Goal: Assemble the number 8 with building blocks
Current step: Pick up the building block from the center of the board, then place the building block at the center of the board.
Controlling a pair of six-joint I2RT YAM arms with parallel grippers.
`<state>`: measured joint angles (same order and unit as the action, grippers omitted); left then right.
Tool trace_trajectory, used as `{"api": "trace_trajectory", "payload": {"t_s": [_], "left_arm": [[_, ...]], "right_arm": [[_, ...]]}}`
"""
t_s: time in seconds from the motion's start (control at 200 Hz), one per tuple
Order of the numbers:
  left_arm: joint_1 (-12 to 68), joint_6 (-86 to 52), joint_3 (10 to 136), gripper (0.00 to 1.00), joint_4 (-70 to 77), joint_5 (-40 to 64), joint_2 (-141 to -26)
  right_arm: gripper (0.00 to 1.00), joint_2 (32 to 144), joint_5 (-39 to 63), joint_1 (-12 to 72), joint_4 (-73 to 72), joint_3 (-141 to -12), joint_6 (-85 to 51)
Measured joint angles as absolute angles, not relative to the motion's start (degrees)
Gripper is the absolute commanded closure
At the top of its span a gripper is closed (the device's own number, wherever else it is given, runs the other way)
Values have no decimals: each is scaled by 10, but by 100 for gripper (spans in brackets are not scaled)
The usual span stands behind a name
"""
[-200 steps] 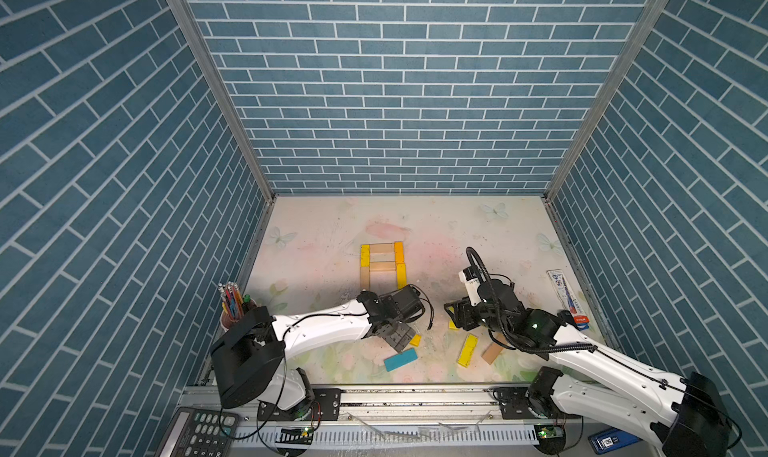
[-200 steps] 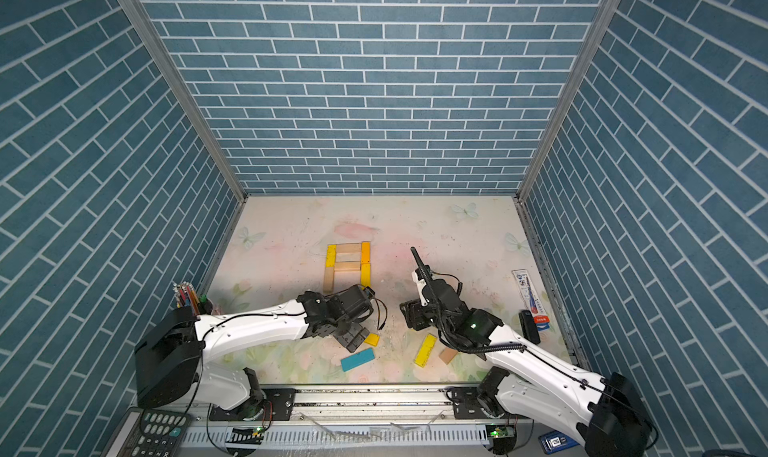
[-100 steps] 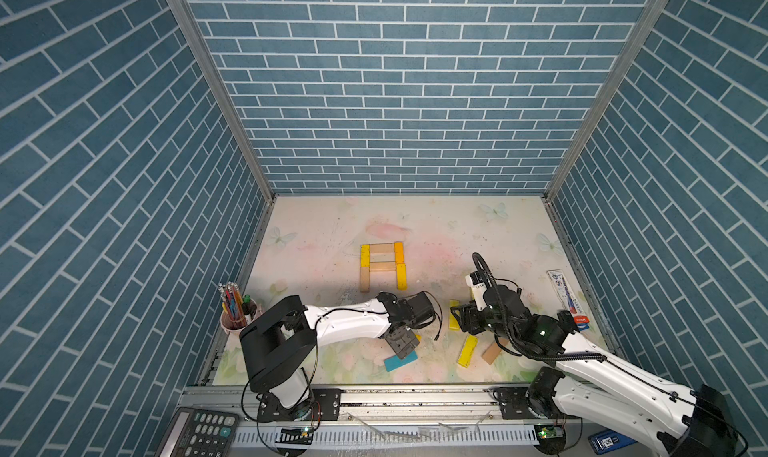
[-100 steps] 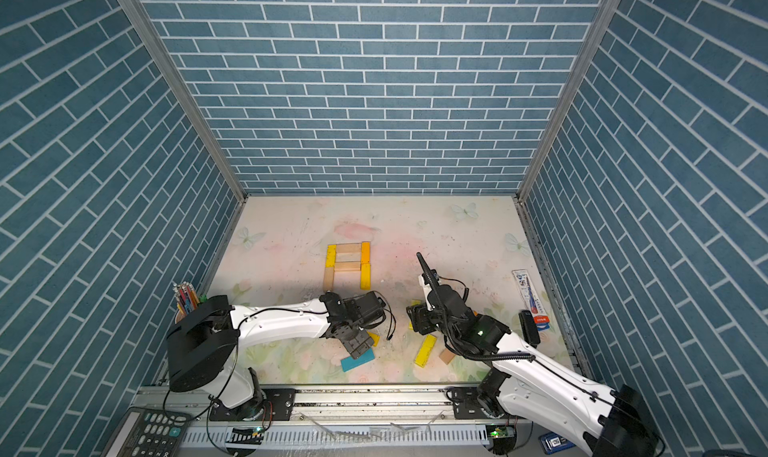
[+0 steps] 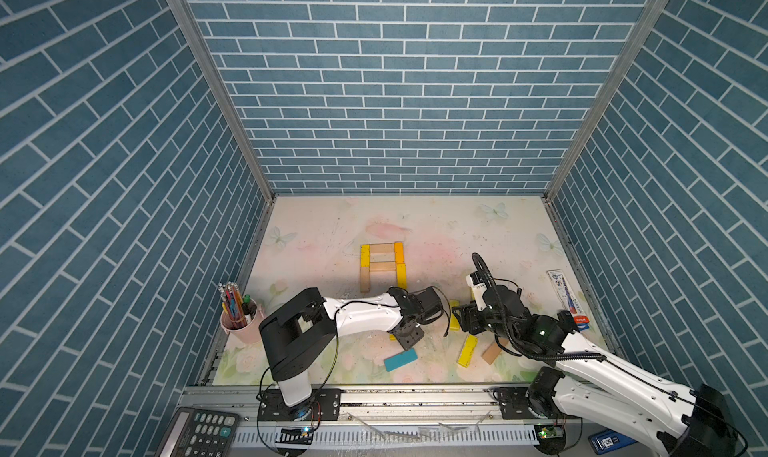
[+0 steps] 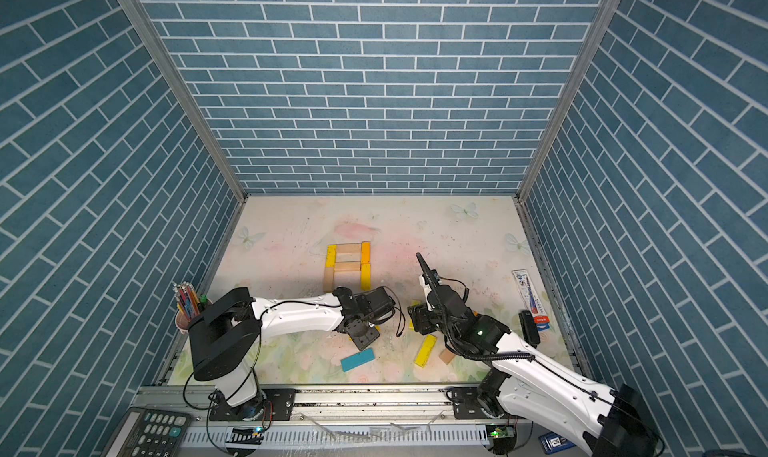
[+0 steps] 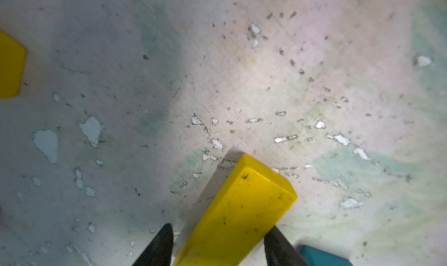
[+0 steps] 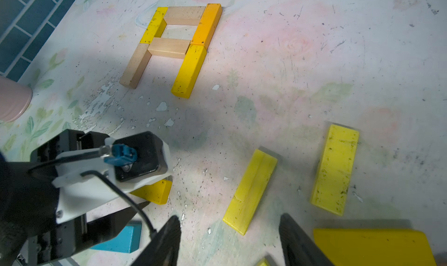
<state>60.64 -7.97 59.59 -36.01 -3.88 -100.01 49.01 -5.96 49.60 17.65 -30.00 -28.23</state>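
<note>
The left fingers (image 7: 159, 247) are closing around a yellow block (image 7: 242, 204) lying on the desk (image 5: 436, 243) near its front while the right fingers (image 8: 167, 243) are hovering spread and empty, and next is probably lifting it to close the open bottom of the part-built 8 (image 5: 381, 266) behind.

Walls (image 5: 395, 80): blue brick ptn, white joints. Mat (image 5: 457, 234): pale pink/green floral w/ butterflies. Blocks (image 5: 467, 350): mostly yellow, some tan, 1 orange, 1 teal. Cup (image 5: 243, 330) pink. Arms (image 5: 365, 315) white/black.
</note>
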Motion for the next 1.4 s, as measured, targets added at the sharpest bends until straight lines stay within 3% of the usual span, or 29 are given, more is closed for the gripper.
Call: {"api": "trace_trajectory", "payload": {"t_s": [0.155,0.315,0.445,0.755,1.4], "left_arm": [[601,-75,596,54,-357,-26,-1000],[594,-61,596,70,-353,-16,-1000],[578,-60,596,76,-349,-4,-999],[541,-163,596,75,-363,-46,-937],[440,-593,593,71,-347,-177,-785]], "right_arm": [[34,495,-63,496,176,-300,-282],[35,503,-64,496,176,-300,-282],[35,510,-65,496,176,-300,-283],[35,518,-73,496,175,-300,-289],[37,522,-80,496,171,-300,-317]]}}
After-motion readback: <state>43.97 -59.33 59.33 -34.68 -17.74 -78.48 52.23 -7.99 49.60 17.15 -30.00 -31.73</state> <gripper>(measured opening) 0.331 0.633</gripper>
